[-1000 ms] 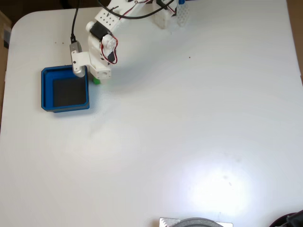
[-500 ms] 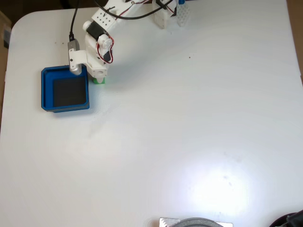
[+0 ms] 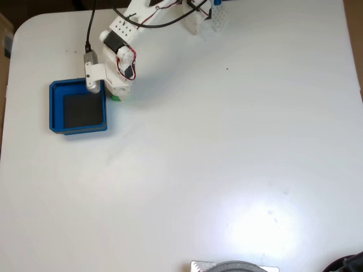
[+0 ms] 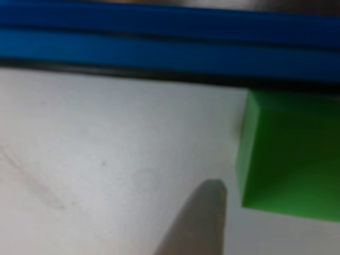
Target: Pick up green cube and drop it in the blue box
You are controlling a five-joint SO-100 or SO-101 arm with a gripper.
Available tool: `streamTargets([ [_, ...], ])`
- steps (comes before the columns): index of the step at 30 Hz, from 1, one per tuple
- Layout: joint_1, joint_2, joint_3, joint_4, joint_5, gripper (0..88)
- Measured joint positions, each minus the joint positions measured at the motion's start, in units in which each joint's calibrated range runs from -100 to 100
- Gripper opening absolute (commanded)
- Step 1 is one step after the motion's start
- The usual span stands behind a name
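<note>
The green cube (image 3: 115, 98) sits on the white table just right of the blue box (image 3: 57, 107), mostly hidden under my white gripper (image 3: 116, 93) in the fixed view. In the other view the green cube (image 4: 289, 154) rests on the table close to the blue box wall (image 4: 159, 50). One blurred grey fingertip (image 4: 199, 215) stands just left of the cube with a thin gap between them. The second finger is out of frame. The box's dark floor holds nothing.
The arm's base (image 3: 198, 17) and cables are at the table's top edge. A grey round object (image 3: 235, 266) pokes in at the bottom edge. Wide bare white tabletop (image 3: 227, 141) spreads to the right and below.
The wrist shifted slightly up and left, then came back down over the cube. The cube stays beside the box.
</note>
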Motion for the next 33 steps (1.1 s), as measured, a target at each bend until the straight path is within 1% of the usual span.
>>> streamTargets([
  [33, 0.0, 0.6, 0.0, -0.3, 0.0, 30.4],
])
